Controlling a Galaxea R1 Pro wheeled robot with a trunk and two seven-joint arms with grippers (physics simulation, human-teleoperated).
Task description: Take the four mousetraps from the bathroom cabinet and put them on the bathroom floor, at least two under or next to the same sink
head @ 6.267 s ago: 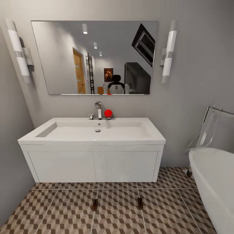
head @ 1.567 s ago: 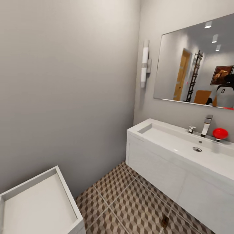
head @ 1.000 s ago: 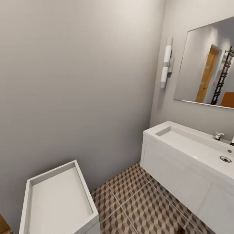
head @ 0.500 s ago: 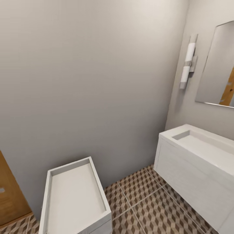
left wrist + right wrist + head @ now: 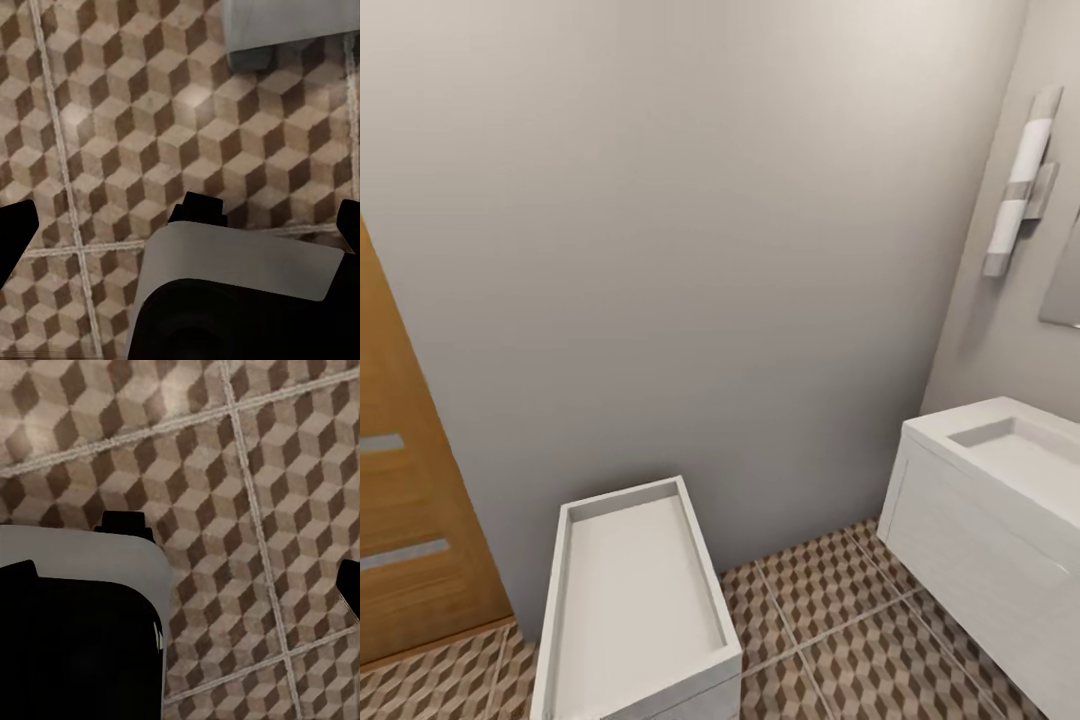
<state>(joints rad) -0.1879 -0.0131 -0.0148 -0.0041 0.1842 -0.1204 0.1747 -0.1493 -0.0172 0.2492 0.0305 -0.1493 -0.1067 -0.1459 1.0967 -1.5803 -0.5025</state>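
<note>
**A:** What does the head camera take in, going left to right?

**B:** At the far left, an orange-brown wooden door (image 5: 405,500) with pale slots; next, a small white drawer unit (image 5: 635,600) with a raised rim, standing against a plain grey wall (image 5: 690,250); then the bathroom floor (image 5: 830,610), tiled in brown, beige and white cubes; at the right edge, the near corner of the bathroom sink (image 5: 1010,460) on its white vanity, a tube wall lamp (image 5: 1020,185) above it.

**B:** What has changed?

**A:** The whole view has swung to the left; six seconds ago the sink and mirror were square ahead, with two small brown plates, likely mousetraps, on the tiles before the vanity; now the sink has slid to the right edge and the door has come in. That is the camera turning, not the furniture moving.

**B:** And the grippers?

**A:** The left gripper (image 5: 180,225) looks down at bare tiles, its dark fingertips at opposite edges of its wrist picture, spread wide with nothing between; the right gripper (image 5: 184,577) is the same, parted and carrying nothing.

**B:** What does that mean for the task?

**A:** I judge the robot is turning away, empty-handed, to fetch another trap; the mousetraps are out of sight here, so I cannot tell how many remain.
</note>
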